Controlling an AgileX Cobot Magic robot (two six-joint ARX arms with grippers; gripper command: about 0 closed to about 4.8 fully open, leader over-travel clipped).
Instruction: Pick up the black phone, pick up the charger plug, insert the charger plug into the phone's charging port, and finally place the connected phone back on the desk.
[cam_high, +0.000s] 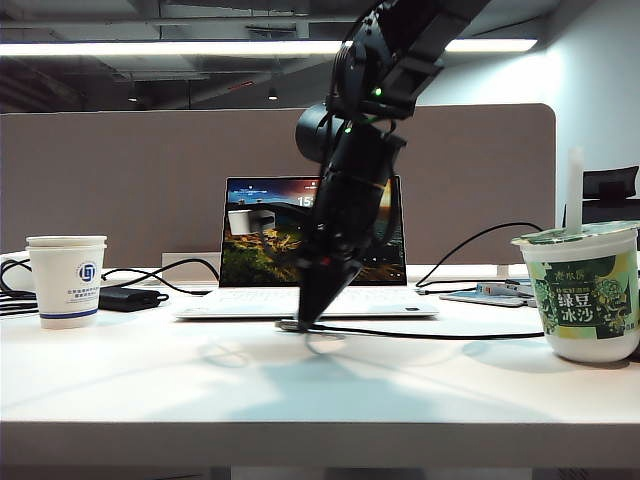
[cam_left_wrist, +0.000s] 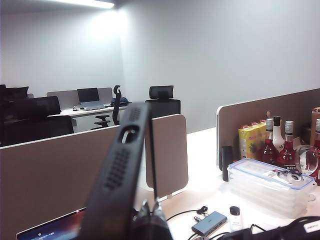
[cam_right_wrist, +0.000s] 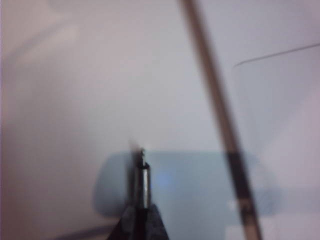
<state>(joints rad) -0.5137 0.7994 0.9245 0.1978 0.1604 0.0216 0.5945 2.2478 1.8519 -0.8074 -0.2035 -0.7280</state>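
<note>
Blur softened most of the right wrist view, so the right tool (cam_right_wrist: 141, 215) showed only as a dark wedge at the frame's edge, its fingers pressed together on the charger plug (cam_right_wrist: 143, 181). The plug's silver-grey tip stuck out from the fingertips, its long axis across the tool, over the white counter (cam_right_wrist: 60, 125). The laptop's front edge ran across the counter just beside the tool, its ends cut off by the frame.

In the exterior view the right tool (cam_high: 305, 318) pointed steeply down at the counter (cam_high: 320, 400), tip touching or nearly touching it; the plug's small silver tip showed there. The arm hid the middle of the open laptop (cam_high: 310, 250) behind it. A cable (cam_high: 430, 333) ran along the counter away from the tool tip toward the green dessert cup (cam_high: 585, 290), whose label read "绿豆冰沙". A paper cup (cam_high: 67, 280) with a blue logo stood well apart on the other side; its small print was illegible.

The left tool (cam_left_wrist: 147, 220) was barely visible at the frame's edge, pinching the black phone (cam_left_wrist: 122, 165) edge-on. The phone's long axis rose up and away from the tool. The charging port could not be made out. Red-labelled bottles (cam_left_wrist: 277, 145) stood far off, their writing unreadable.
</note>
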